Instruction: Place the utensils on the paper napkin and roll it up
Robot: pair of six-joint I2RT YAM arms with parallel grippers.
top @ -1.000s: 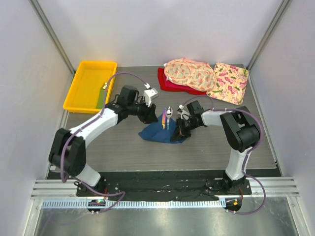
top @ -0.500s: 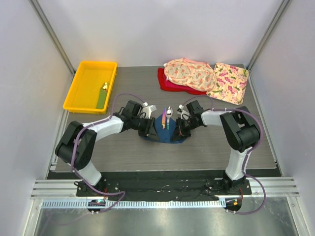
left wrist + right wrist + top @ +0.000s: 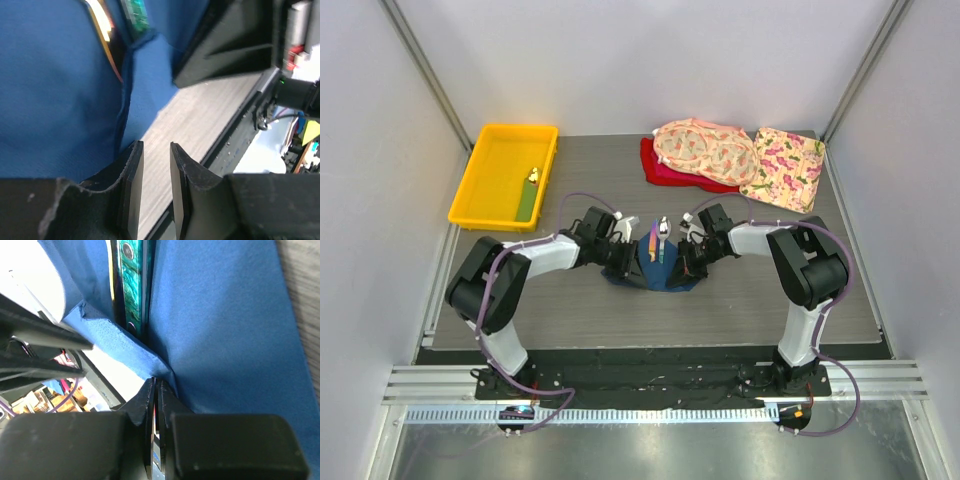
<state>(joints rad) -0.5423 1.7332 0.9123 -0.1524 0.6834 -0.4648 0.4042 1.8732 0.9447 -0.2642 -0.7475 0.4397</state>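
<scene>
The dark navy paper napkin (image 3: 657, 275) lies mid-table, its near edge folded up over the ends of the utensils (image 3: 660, 240). A silver spoon head and purple, green and pinkish handles stick out at its far end. My left gripper (image 3: 623, 262) is at the napkin's left edge. In the left wrist view its jaws (image 3: 155, 147) stand narrowly apart over bare table, with the napkin (image 3: 50, 90) just beside the left finger. My right gripper (image 3: 685, 264) is at the right edge. In the right wrist view it (image 3: 154, 382) is shut on a fold of the napkin (image 3: 225, 330), next to a green handle (image 3: 131, 280).
A yellow tray (image 3: 480, 190) stands at the back left, holding a flat green strip (image 3: 525, 203) and a tiny yellow object (image 3: 533, 176). Pink floral cloths (image 3: 705, 150) (image 3: 782, 165) and a red cloth (image 3: 655, 165) lie at the back right. The table's front edge is near the napkin.
My left arm has swung in and down to the napkin's left edge. The napkin has kept about the same width. The right gripper has barely moved.
</scene>
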